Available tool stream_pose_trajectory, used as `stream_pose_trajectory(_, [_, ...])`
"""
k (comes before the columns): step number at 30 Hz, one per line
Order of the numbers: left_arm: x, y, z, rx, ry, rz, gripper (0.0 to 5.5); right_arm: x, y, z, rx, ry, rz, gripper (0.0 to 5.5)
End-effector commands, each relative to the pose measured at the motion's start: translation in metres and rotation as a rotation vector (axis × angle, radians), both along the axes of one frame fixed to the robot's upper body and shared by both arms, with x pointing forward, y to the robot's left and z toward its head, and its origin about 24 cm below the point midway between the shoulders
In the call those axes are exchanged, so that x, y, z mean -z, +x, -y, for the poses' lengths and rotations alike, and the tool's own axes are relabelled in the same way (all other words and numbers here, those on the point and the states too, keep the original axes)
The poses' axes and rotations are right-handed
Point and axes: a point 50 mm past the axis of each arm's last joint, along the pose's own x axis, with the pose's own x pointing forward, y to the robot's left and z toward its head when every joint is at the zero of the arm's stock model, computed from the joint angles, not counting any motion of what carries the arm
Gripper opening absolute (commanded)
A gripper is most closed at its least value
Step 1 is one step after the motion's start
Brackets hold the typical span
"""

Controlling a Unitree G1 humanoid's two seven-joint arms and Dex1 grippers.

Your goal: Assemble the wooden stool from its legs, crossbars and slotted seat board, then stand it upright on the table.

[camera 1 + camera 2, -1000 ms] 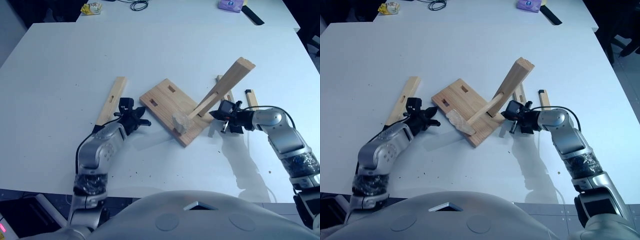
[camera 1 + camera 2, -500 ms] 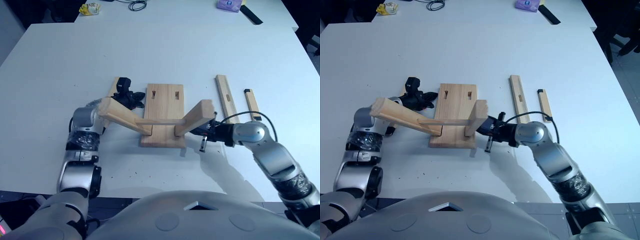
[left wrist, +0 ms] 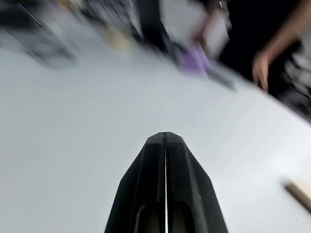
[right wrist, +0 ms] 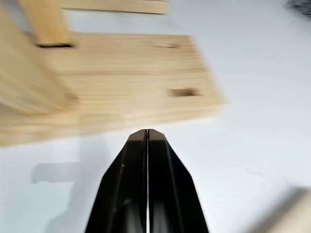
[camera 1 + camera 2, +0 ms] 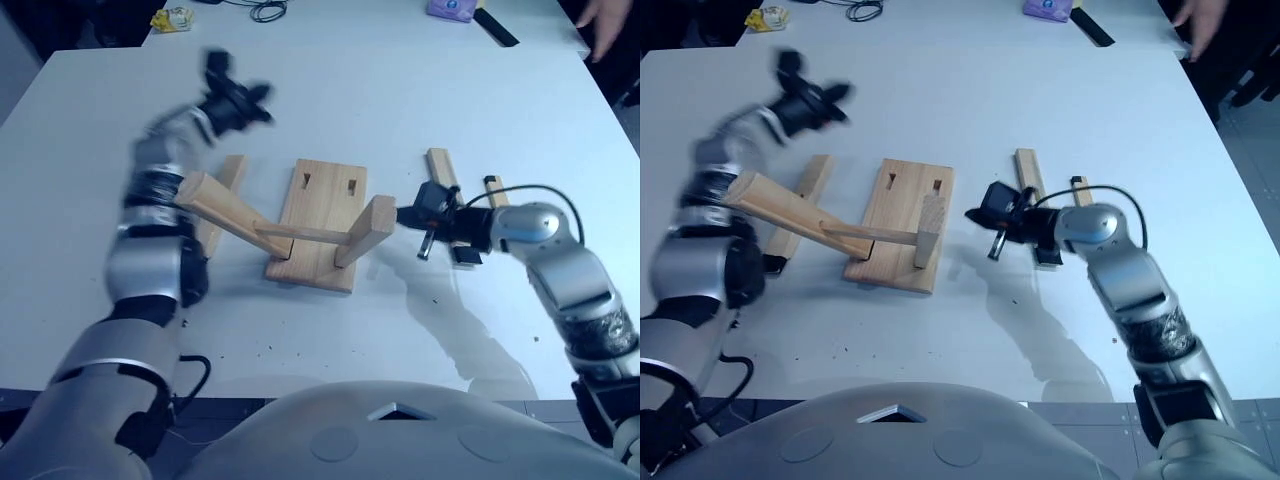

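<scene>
Fingers of the left gripper are pressed flat together with nothing between them; this gripper hangs above the far left part of the white matte tabletop, well apart from every wooden part. Fingers of the right gripper are likewise closed on nothing, their black tapered tips pointing at the upper end of the right-hand square-section pine leg and just beside it; contact cannot be confirmed. The rectangular pale pine seat board lies flat near the tabletop centre, with two small rectangular slots open at its far end. On its near end stands an H-shaped subassembly: the right-hand leg, tilted; a left-hand square-section pine leg, leaning outward past the board's left edge; and a thin flat pine crossbar joining the two. Whether the leg ends sit in slots cannot be told. A third pine leg lies flat just beside the board's left edge, partly under the leaning leg. A fourth, slotted pine leg and a short narrow pine crossbar lie flat side by side beneath the right gripper and its wrist. A broad band of tabletop separates the board from the far edge, where a purple packet, a black bar and a yellow packet sit. A narrower band runs between the board and the near edge.
</scene>
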Motion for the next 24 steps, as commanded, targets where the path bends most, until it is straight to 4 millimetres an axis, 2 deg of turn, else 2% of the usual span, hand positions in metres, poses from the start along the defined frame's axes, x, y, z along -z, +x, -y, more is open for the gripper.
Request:
stream_pose_trajectory(1, [-0.030,-0.024,-0.023,-0.047,-0.012,0.119,0.00,-0.006,0.028,-0.009,0.010,-0.010,0.136,0.02])
stream_pose_trajectory(3, [-0.021,-0.054,-0.026,-0.026,-0.014,0.082,0.00,-0.001,0.044,-0.008,0.024,-0.042,0.182,0.02])
stream_pose_trajectory(6, [0.014,-0.101,-0.007,0.069,0.027,-0.059,0.00,0.008,0.061,-0.005,0.038,-0.057,0.184,0.02])
stream_pose_trajectory(10, [0.061,-0.172,0.018,0.183,0.064,-0.230,0.00,0.027,0.071,-0.008,0.019,-0.109,0.136,0.02])
stream_pose_trajectory(12, [0.069,-0.195,0.020,0.174,0.090,-0.263,0.00,0.039,0.071,-0.010,0.016,-0.124,0.108,0.02])
stream_pose_trajectory(15, [0.071,-0.221,0.019,0.196,0.095,-0.289,0.00,0.057,0.069,-0.004,0.022,-0.161,0.071,0.02])
stream_pose_trajectory(17, [0.073,-0.241,0.019,0.280,0.124,-0.334,0.00,0.065,0.067,0.002,0.031,-0.182,0.061,0.02])
stream_pose_trajectory(21, [0.085,-0.274,0.013,0.449,0.193,-0.468,0.00,0.067,0.072,0.006,0.065,-0.166,0.073,0.02])
stream_pose_trajectory(24, [0.089,-0.278,-0.009,0.466,0.249,-0.520,0.00,0.064,0.078,0.005,0.082,-0.153,0.100,0.02])
